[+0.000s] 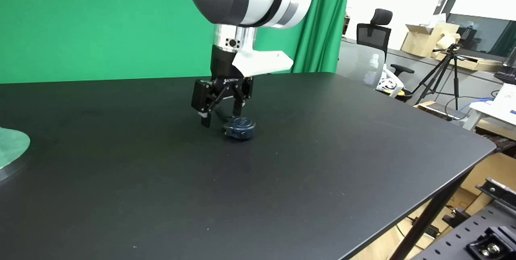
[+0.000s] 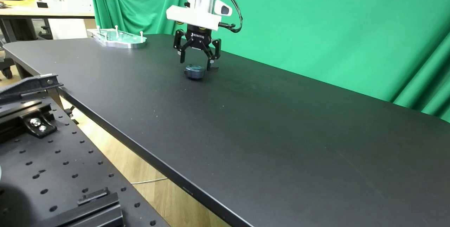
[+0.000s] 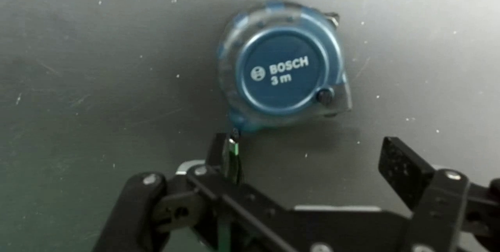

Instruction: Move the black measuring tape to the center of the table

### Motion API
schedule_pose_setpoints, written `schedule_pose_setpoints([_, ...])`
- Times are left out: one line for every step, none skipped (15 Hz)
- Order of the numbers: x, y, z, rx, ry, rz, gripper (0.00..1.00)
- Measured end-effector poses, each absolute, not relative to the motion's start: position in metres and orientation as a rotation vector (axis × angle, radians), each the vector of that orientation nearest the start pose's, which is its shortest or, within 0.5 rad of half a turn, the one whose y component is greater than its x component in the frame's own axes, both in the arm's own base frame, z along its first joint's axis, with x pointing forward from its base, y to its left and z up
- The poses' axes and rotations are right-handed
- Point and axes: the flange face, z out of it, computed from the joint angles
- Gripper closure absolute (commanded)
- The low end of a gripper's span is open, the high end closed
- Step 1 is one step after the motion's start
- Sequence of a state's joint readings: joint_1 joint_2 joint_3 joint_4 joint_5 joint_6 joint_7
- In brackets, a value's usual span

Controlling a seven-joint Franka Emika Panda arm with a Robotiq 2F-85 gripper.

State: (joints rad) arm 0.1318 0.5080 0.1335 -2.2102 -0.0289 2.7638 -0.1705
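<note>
While the gripper (image 3: 304, 141) hangs, jaws spread, gripping nothing, there's the measuring tape (image 1: 240, 127) flat on the worktop (image 1: 290, 195), just to the gripper's near side; hard-cased and lightish, I'd guess, smooth enough to slip, so pinch it low across the rounded flanks!

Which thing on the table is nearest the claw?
The dark blue measuring tape marked BOSCH, just by the open claw; the pale green-topped piece sits well away.
</note>
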Motion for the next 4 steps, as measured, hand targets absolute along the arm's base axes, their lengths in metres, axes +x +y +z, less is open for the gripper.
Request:
schedule_pose_setpoints([0.5333,0.1486,0.1544,-3.02,-0.672,-0.091,0.0])
schedule_pose_setpoints([0.5341,0.1482,0.1559,-3.033,-0.653,-0.1,0.0])
schedule_pose_setpoints([0.5347,0.1477,0.1572,-3.046,-0.628,-0.105,0.0])
schedule_pose_setpoints([0.5351,0.1473,0.1584,-3.06,-0.605,-0.109,0.0])
